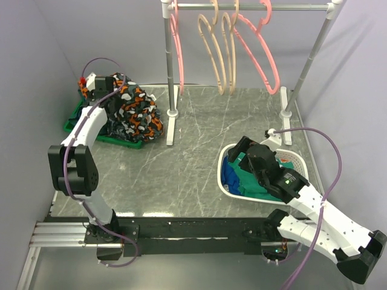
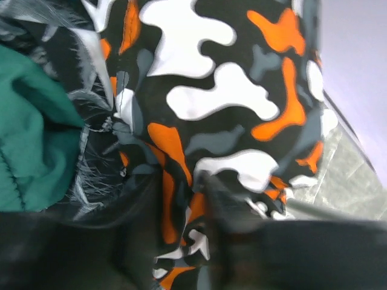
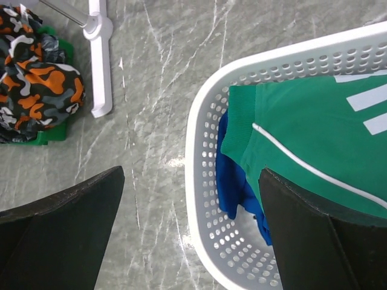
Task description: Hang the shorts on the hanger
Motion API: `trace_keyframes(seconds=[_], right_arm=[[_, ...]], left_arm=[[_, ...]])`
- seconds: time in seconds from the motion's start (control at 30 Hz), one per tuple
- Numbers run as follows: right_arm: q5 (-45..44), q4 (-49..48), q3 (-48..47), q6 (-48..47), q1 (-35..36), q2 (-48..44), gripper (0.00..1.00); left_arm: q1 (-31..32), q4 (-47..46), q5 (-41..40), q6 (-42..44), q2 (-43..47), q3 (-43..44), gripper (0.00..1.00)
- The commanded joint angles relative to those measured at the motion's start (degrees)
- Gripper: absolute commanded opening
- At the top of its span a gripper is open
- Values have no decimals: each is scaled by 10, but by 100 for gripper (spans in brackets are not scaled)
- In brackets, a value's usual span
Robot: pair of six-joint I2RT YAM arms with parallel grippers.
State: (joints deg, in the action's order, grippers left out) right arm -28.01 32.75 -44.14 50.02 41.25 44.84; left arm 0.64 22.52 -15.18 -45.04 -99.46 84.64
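The camouflage shorts (image 1: 136,112) lie heaped on a green tray at the back left, and they also show in the right wrist view (image 3: 36,90). My left gripper (image 1: 115,90) is pushed into the top of that heap. In the left wrist view its dark fingers (image 2: 178,223) press on a fold of the shorts (image 2: 211,90) from both sides. Two pink hangers (image 1: 260,48) (image 1: 176,54) hang on the rail at the back. My right gripper (image 1: 240,150) hovers open over the white basket's left rim (image 3: 192,172), holding nothing.
Beige hangers (image 1: 217,54) hang between the pink ones. The rack's post and foot (image 1: 171,130) stand just right of the shorts. The white basket (image 1: 227,181) holds a green jersey (image 3: 302,133) and blue cloth (image 3: 233,175). Dark teal fabric (image 2: 30,121) lies beside the shorts.
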Motion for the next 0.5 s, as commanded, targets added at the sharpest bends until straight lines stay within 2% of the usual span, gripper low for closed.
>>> trace_keyframes(seconds=[0.0,0.03,0.23,0.47], right_arm=[[3,-26,-26,-12,-2,-9,100],[7,-26,-27,-13,-1,-10,100],[11,-30,-38,-33,-2,-19,100],[27,-48,-40,-58,-1,-31,100]], left_arm=[[2,-37,40,28,60,16,14],[2,-23,44,31,55,31,1],[2,-7,66,65,110,87,1],[-3,-17,108,115,120,216,1]])
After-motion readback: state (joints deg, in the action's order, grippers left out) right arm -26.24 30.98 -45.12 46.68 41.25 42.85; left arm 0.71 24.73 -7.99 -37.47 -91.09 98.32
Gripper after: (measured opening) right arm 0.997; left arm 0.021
